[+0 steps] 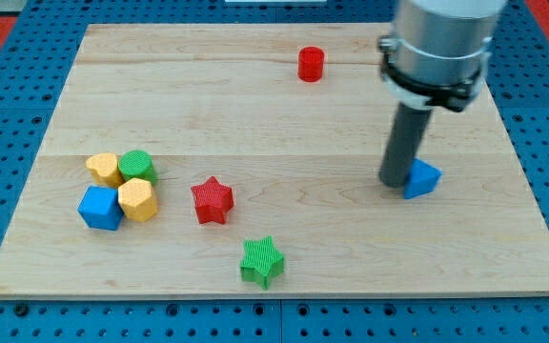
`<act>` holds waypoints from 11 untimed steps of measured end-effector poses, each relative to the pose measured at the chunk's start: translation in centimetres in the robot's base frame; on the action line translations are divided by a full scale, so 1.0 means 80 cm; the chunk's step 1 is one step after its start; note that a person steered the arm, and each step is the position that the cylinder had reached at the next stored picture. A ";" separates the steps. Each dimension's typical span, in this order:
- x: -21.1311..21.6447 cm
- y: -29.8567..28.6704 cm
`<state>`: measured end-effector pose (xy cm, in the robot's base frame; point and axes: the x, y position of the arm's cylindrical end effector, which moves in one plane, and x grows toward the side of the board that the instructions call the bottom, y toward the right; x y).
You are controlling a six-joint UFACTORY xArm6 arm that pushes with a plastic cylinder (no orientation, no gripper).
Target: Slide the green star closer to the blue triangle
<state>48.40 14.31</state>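
The green star (261, 260) lies near the view's bottom, a little left of centre. The blue triangle (423, 178) lies at the view's right, about mid-height. My tip (395, 182) rests on the board right against the blue triangle's left side, far to the upper right of the green star.
A red star (212, 200) lies up and left of the green star. A cluster at the view's left holds a yellow block (105, 169), a green cylinder (138, 165), a yellow hexagon (136, 199) and a blue cube (100, 207). A red cylinder (311, 64) stands near the top. The wooden board (274, 114) ends in blue pegboard.
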 end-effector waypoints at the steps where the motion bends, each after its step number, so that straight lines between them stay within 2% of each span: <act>1: 0.059 -0.003; 2: 0.150 -0.010; 3: 0.166 -0.019; 6: 0.169 -0.080; 8: 0.169 -0.225; 9: 0.143 -0.258; 11: 0.057 -0.250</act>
<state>52.96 -5.72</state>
